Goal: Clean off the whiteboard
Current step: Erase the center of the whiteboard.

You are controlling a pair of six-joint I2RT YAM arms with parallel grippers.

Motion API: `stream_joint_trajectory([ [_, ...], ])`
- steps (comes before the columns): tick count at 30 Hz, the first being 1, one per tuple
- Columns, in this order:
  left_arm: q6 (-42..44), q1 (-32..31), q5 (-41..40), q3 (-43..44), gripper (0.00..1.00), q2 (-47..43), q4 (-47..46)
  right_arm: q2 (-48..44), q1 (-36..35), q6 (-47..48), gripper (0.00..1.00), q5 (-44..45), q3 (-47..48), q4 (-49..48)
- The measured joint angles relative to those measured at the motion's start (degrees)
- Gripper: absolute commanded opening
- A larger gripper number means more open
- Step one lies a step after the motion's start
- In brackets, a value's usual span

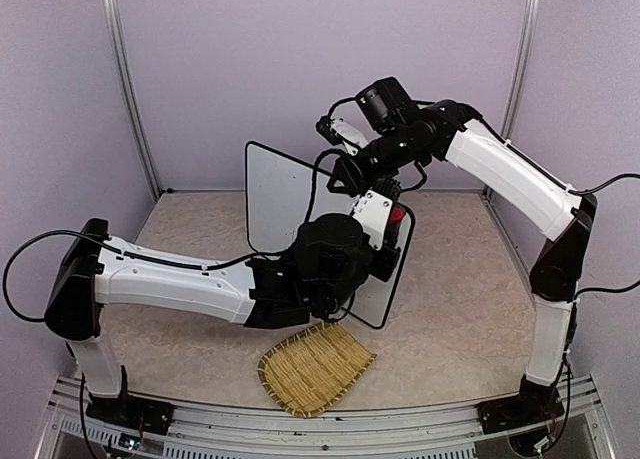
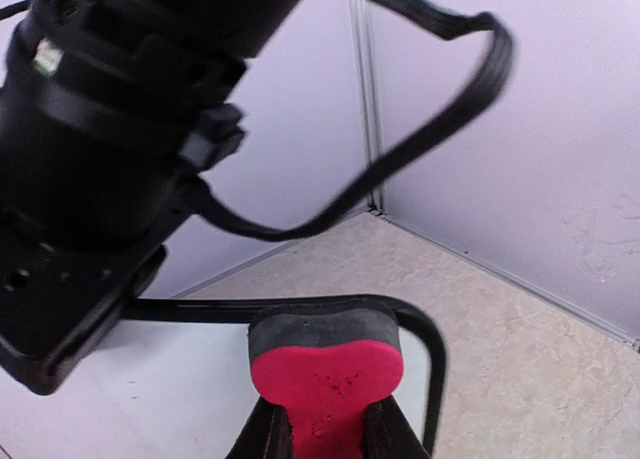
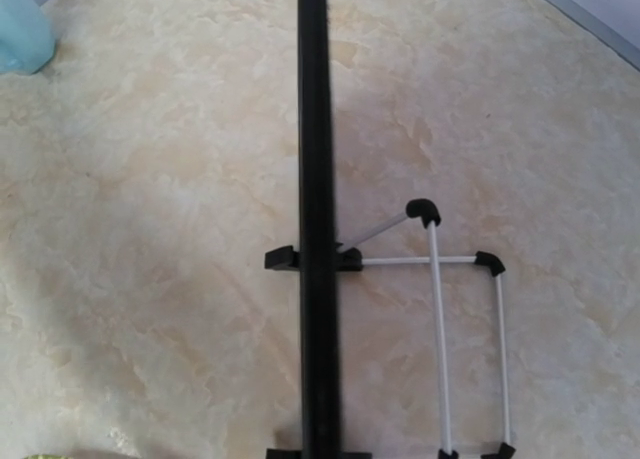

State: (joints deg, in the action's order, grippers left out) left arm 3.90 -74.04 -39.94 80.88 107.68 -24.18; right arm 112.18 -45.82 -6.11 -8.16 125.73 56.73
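A beige marbled tabletop (image 1: 470, 309) is enclosed by lilac walls (image 1: 220, 69). At its centre a large white, black-rimmed rectangular whiteboard (image 1: 275, 204) is stood upright (a fan-shaped woven straw mat (image 1: 313, 367) lies at 6 o'clock). The left gripper (image 2: 325, 439), stretched in low from 8 o'clock, is clamped on a red, grey-felted eraser (image 2: 325, 379). The right gripper (image 1: 338, 179), arched over from 4 o'clock, is closed on the board's top rim.

The left arm (image 1: 180, 279) and right arm (image 1: 505, 174) crowd the whiteboard (image 1: 275, 194); a straw mat (image 1: 315, 367) lies before it; the bench (image 1: 460, 309) right of it is open.
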Motion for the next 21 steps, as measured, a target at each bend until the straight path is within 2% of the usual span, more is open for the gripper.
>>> stream_joint_trajectory([
  [5,-1.0,-1.5,2.9,1.2,0.17,1.7,-0.4,0.0,0.0,1.0,0.00,-0.9,0.0,0.0],
  [12,-1.7,-1.4,2.9,0.6,0.18,1.7,-1.2,0.0,-0.1,1.7,0.00,-1.3,0.0,-0.1],
  [21,-5.6,4.3,6.3,-8.7,0.17,-4.6,-1.3,0.0,-0.4,1.6,0.00,-0.9,-0.2,-0.9],
])
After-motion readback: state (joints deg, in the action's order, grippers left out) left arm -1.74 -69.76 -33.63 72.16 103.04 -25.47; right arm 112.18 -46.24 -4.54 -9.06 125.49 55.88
